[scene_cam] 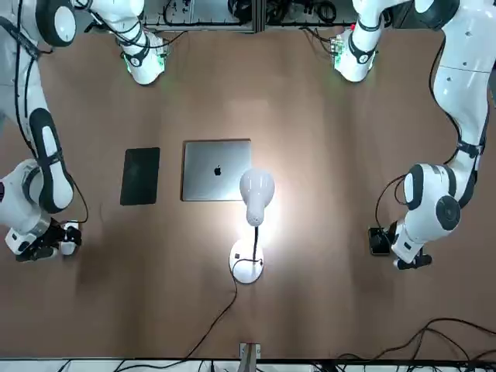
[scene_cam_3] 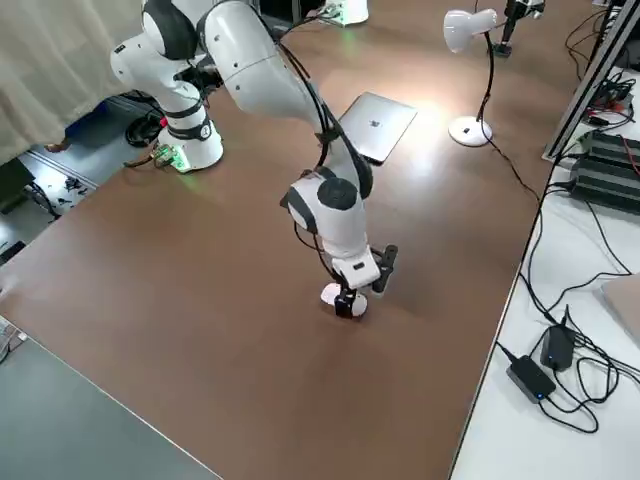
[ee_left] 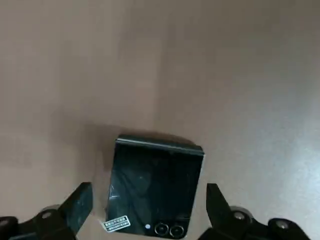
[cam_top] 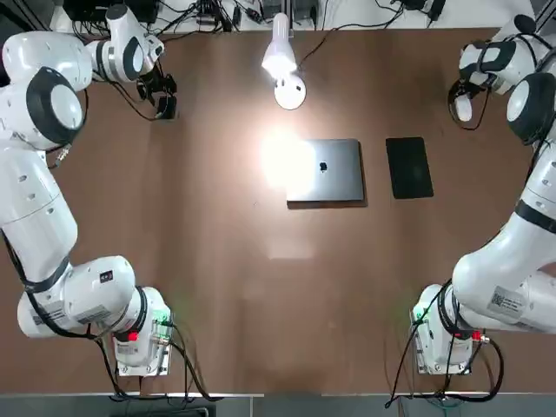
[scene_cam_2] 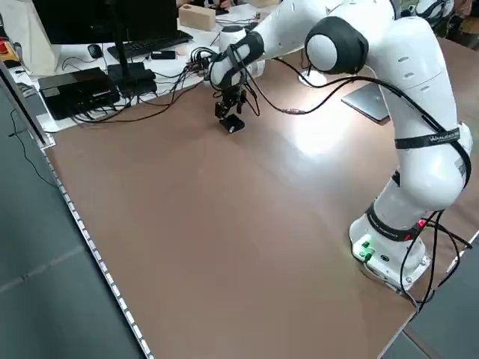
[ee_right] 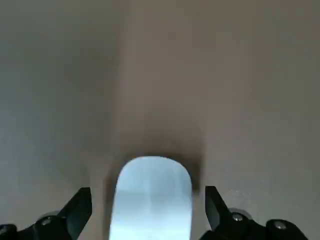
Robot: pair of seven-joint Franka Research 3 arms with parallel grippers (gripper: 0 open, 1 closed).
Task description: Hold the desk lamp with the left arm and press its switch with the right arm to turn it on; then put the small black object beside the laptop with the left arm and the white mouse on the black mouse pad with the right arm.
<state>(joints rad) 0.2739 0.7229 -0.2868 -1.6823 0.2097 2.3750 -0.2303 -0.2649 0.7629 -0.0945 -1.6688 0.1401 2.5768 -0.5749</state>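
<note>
White cone-headed desk lamp (cam_top: 283, 65) lit, glossy black object (ee_left: 152, 187) between wide-open left gripper (ee_left: 149, 205), white oval mouse (ee_right: 151, 197) between wide-open right gripper (ee_right: 148, 206), neither held

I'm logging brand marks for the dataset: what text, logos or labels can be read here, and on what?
Laptop lid: an apple-shaped logo, no words.
Small black object: a small white sticker, print too small to read.
Right arm near its base: a white label, unreadable.
Nothing else legible.
</note>
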